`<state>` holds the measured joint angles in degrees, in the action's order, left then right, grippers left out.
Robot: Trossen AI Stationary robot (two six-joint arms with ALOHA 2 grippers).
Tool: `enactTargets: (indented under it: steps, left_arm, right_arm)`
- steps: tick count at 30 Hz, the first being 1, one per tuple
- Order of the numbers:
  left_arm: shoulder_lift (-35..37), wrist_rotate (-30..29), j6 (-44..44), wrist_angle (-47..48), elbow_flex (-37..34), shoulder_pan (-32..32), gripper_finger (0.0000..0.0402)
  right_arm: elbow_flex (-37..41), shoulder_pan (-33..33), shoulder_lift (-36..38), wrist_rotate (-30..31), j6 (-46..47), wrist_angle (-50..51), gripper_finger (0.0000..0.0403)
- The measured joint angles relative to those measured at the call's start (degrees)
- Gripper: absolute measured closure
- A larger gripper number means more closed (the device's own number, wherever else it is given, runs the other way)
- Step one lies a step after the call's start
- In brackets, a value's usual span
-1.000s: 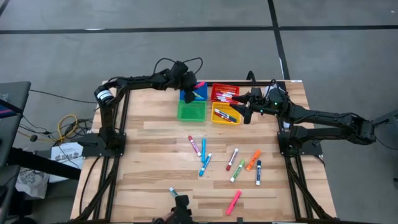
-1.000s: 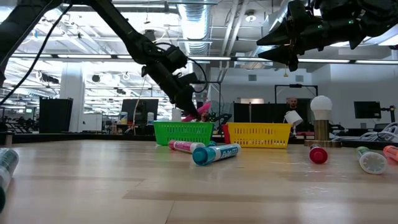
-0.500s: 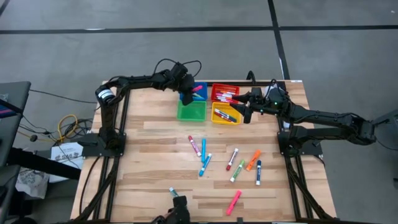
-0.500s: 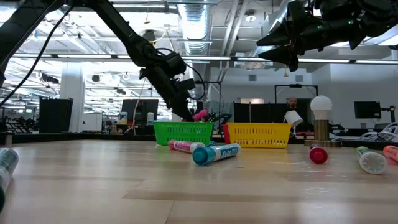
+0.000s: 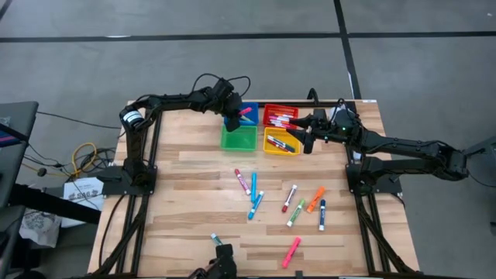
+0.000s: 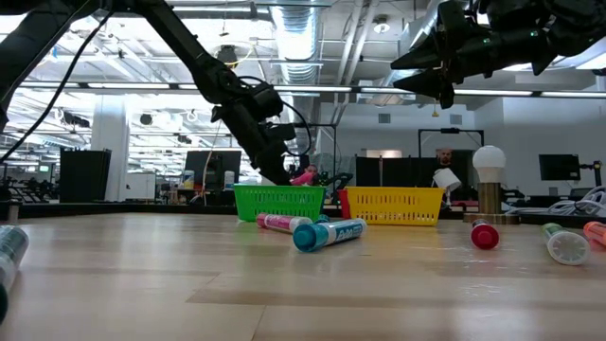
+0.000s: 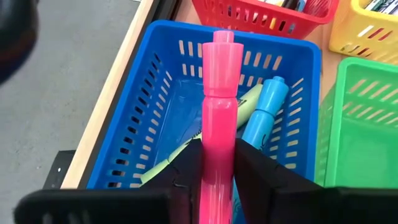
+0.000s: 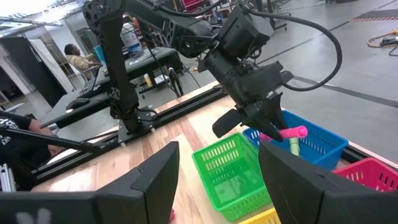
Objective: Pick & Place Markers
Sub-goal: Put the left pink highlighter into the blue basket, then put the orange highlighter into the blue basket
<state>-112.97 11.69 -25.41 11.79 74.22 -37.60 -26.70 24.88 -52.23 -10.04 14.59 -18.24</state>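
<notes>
The wooden counter (image 5: 194,194) fills most of what I can see from above, with two dark arms reaching in from its left and right sides toward four small square bins set in a block at about twelve o'clock: a blue bin (image 5: 249,111), a red bin (image 5: 280,115), a green bin (image 5: 238,138) and a yellow bin (image 5: 280,143). The left gripper (image 5: 232,118) hangs over the blue bin, its two fingers pinching a pink marker (image 7: 219,118), a stubby smooth tube in solid bright pink with a narrower cap end that points out over the bin. Under it in the blue bin lie two more markers, a light blue marker (image 7: 264,112) and a pale green marker (image 7: 245,102), the green one partly covered by the pink. The right gripper (image 5: 304,133) waits over the seam between the red and yellow bins, its fingers spread with nothing between them. On the open counter I count about nine loose markers (image 5: 288,200): a red-pink one and two blue ones near the centre, a cluster of four toward four o'clock in red, green, orange and blue, a pink one at five o'clock, and a green-capped one at the near edge by six o'clock. The red and yellow bins hold several markers each, too small and crowded to count. From counter level the blue bin is hidden and only a strip of the red bin shows between the green and yellow ones.
</notes>
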Motion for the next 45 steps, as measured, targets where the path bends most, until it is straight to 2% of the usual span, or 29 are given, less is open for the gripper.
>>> enactTargets:
  steps: [14,27,36,45]
  left_arm:
    - [0.0,-0.01,-1.35,-0.07,0.0,0.0,0.0303]
    - [0.7,-0.06,-0.61,-0.19,-0.08,0.23,0.025]
    - [9.71,-0.07,4.13,-0.26,-0.07,4.19,0.0252]
    - [20.56,-0.07,17.84,-0.26,-0.06,12.8,0.0252]
  right_arm:
    - [0.0,0.0,0.0,0.09,-0.02,0.0,0.0194]
    - [0.0,0.0,0.0,0.04,-0.02,0.0,0.0194]
    - [0.0,0.0,0.01,-0.03,-0.02,0.0,0.0194]
    - [0.0,0.0,0.01,-0.28,-0.02,0.0,0.0194]
